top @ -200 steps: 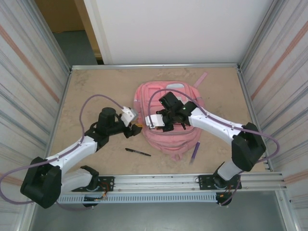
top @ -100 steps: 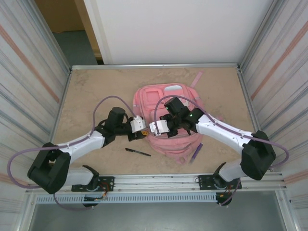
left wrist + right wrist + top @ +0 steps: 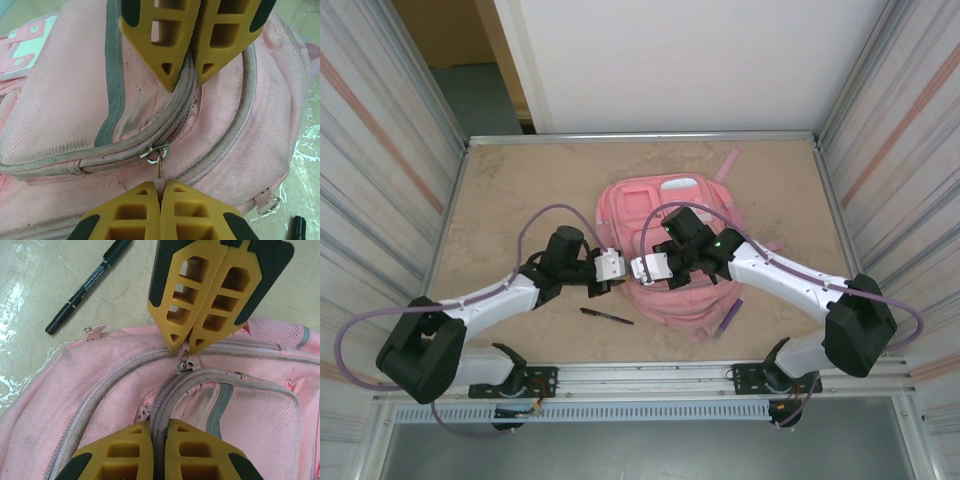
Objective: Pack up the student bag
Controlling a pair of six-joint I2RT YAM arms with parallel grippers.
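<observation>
Pinching left fingers partly hide bag's zip pull.

Tab of the zip pull disappears between the closed fingers of the left gripper; depth of the bite cannot be told. Above it the zip track runs in between the tips of the right gripper, pinched stretch hidden. The student bag is cut off by the edges of both wrist views. Only one end of the black pen shows at the lower right corner of the left wrist view; in the right wrist view it runs off the top edge, barrel print too small to read. From above, both grippers cover the bag's near-left front. The purple pen is at the bag's right edge, touching or tucked under, cannot tell. The pink strap has its lower end behind the bag.
</observation>
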